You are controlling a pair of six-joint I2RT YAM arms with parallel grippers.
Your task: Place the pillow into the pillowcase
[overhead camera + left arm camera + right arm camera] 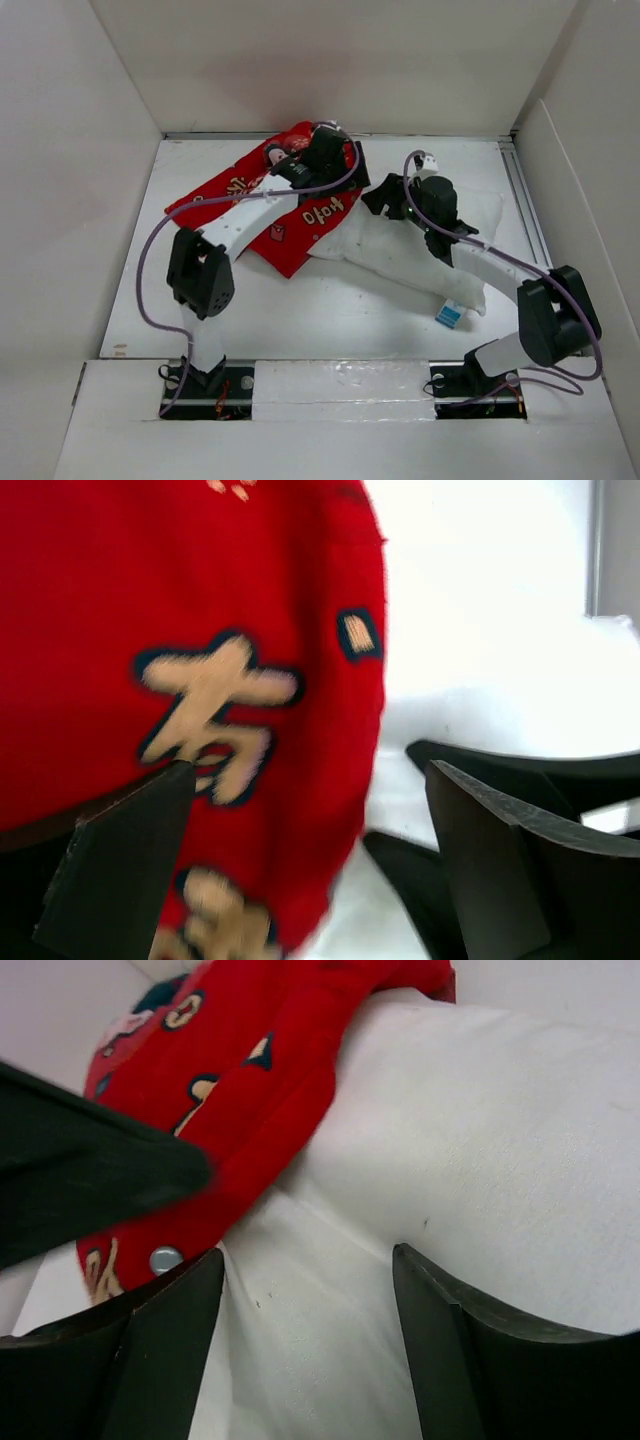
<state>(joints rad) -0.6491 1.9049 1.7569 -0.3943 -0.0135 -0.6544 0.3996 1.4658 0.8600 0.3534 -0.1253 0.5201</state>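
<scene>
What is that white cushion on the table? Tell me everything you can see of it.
The pillow is plump, plain white soft cloth with faint creases and a few tiny dark specks. It lies flat and slantwise on the table, right of the middle, with a small blue-and-white tag at its near corner. The red pillowcase drapes over its far left end. The right pincer hangs open close over it; whether it touches, I cannot tell.

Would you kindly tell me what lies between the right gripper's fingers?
The right wrist view shows white fabric of the pillow between the open fingers of the right gripper; the pillowcase lies beyond.
</scene>
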